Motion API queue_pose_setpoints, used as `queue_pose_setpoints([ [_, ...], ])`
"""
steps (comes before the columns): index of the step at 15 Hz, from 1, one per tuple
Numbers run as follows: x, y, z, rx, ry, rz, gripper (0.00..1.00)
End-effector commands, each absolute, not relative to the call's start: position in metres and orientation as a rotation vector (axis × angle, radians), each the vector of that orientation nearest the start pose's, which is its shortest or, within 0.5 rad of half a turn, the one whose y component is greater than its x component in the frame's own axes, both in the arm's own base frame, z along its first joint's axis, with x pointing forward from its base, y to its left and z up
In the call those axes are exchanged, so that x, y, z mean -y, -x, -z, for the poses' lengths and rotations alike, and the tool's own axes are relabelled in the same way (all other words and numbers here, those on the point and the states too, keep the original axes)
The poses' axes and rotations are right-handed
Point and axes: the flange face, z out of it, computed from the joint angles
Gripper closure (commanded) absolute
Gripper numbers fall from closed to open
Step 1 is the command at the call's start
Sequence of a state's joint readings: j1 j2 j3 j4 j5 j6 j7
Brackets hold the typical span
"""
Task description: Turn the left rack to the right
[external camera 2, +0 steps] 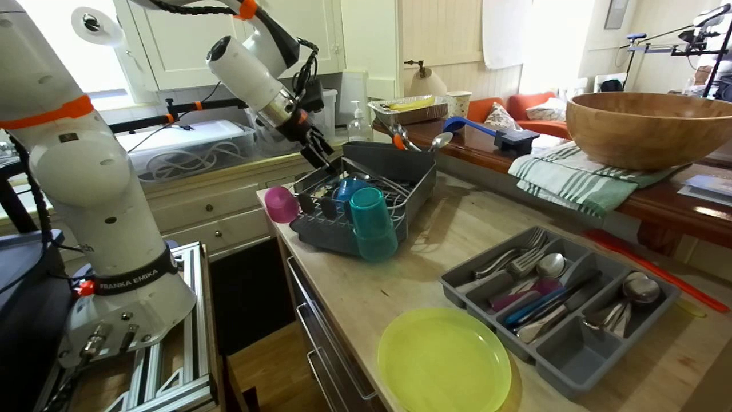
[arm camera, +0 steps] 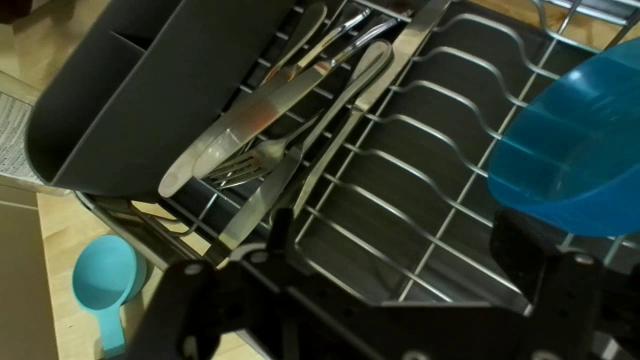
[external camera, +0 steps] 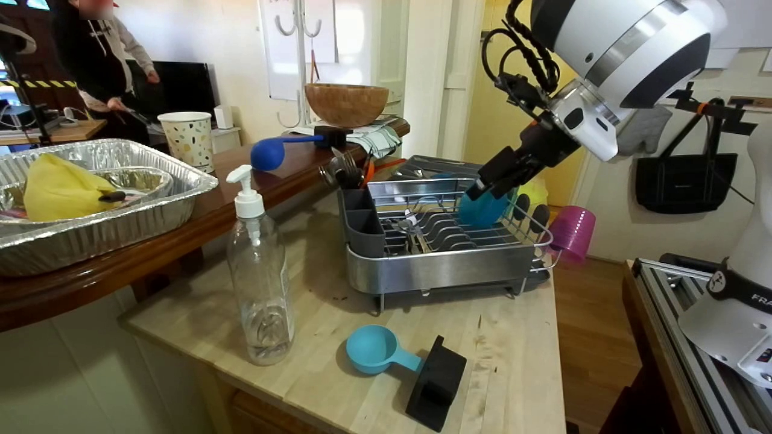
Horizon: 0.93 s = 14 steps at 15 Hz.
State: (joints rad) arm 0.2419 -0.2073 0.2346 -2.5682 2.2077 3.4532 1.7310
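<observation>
The left rack (external camera: pixel 446 271), a silver wire dish rack on a grey base, stands on the wooden counter in both exterior views (external camera 2: pixel 420 191). A pink cup (external camera: pixel 573 234) hangs on its outer side, and a teal cup (external camera 2: pixel 369 212) stands at its end. A blue bowl (arm camera: pixel 575 145) and loose cutlery (arm camera: pixel 265 115) lie inside. My gripper (arm camera: pixel 400 220) is open above the rack wires, its fingers apart with nothing between them. One fingertip is beside the bowl; contact cannot be told. In both exterior views the gripper (external camera: pixel 477 191) points down into the rack (external camera 2: pixel 327 165).
A soap bottle (external camera: pixel 259 301) and a light-blue measuring cup (external camera: pixel 372 348) stand in front of the rack. A cutlery tray (external camera 2: pixel 577 366) and a yellow plate (external camera 2: pixel 443 360) lie beyond its end. A raised ledge holds a foil pan (external camera: pixel 102 229) and a wooden bowl (external camera: pixel 347 105).
</observation>
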Motion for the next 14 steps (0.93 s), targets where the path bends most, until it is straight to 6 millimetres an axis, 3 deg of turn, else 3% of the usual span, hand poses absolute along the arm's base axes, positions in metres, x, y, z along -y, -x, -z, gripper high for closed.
queue_pose_setpoints([
  [1, -0.077, -0.352, -0.347, -2.449, -0.509, -0.131, 0.00],
  [3, -0.078, -0.348, -0.341, -2.475, -0.452, -0.113, 0.00],
  [8, -0.077, -0.334, -0.303, -2.621, -0.121, -0.034, 0.00],
  [11, -0.074, -0.327, -0.308, -2.655, 0.004, 0.044, 0.00],
  [14, -0.067, -0.328, -0.337, -2.644, 0.122, 0.153, 0.00],
])
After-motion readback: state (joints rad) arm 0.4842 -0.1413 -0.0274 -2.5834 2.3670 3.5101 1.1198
